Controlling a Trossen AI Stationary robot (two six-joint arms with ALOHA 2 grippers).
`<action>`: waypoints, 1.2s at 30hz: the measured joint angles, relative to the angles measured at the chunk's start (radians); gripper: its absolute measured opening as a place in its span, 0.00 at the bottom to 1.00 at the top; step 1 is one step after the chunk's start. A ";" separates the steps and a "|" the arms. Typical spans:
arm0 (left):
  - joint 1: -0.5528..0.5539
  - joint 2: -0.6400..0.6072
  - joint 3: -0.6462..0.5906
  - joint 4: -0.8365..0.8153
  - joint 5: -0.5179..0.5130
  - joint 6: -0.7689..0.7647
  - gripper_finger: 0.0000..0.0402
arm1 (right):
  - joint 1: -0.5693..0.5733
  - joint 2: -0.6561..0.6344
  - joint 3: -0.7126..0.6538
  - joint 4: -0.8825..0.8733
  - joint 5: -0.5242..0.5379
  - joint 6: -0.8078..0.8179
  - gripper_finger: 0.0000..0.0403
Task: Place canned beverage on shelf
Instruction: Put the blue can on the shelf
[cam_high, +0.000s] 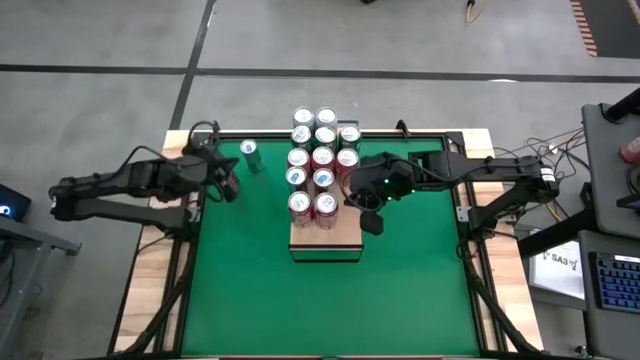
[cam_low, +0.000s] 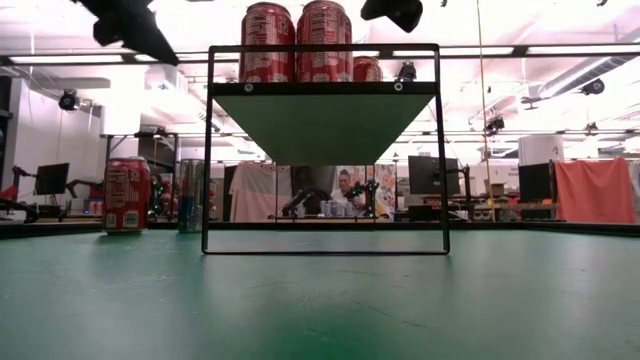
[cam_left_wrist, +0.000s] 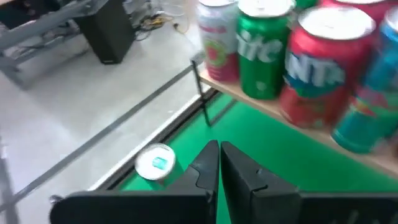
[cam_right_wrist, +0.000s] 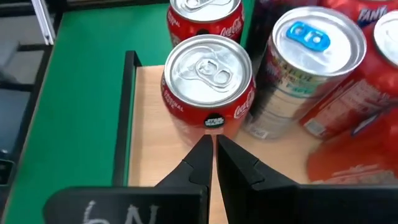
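One green can (cam_high: 250, 154) stands upright on the green mat, off the shelf (cam_high: 326, 236) and just beside the left gripper (cam_high: 229, 187), whose fingers are pressed together and empty. The right gripper (cam_high: 371, 222), likewise closed and empty, hovers at the shelf's right edge, well apart from that can, so the left arm looks the nearer one.

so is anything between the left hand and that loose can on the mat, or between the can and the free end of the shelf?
Nothing visible blocks the left hand, shut, from the green can standing on the mat beside it. On the shelf, the cans crowd the far end, and the near end is bare wood. The right hand hovers beside that bare end.
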 joint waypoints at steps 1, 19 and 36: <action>0.019 0.015 0.020 -0.006 0.000 0.011 0.00 | 0.000 0.000 -0.002 0.004 0.001 -0.018 0.03; 0.566 0.237 0.082 -0.021 0.529 0.528 0.00 | 0.003 -0.003 -0.071 -0.046 -0.014 0.032 0.03; 0.634 0.460 0.082 -0.006 0.365 0.434 0.46 | 0.002 -0.004 -0.071 -0.038 -0.013 0.042 0.03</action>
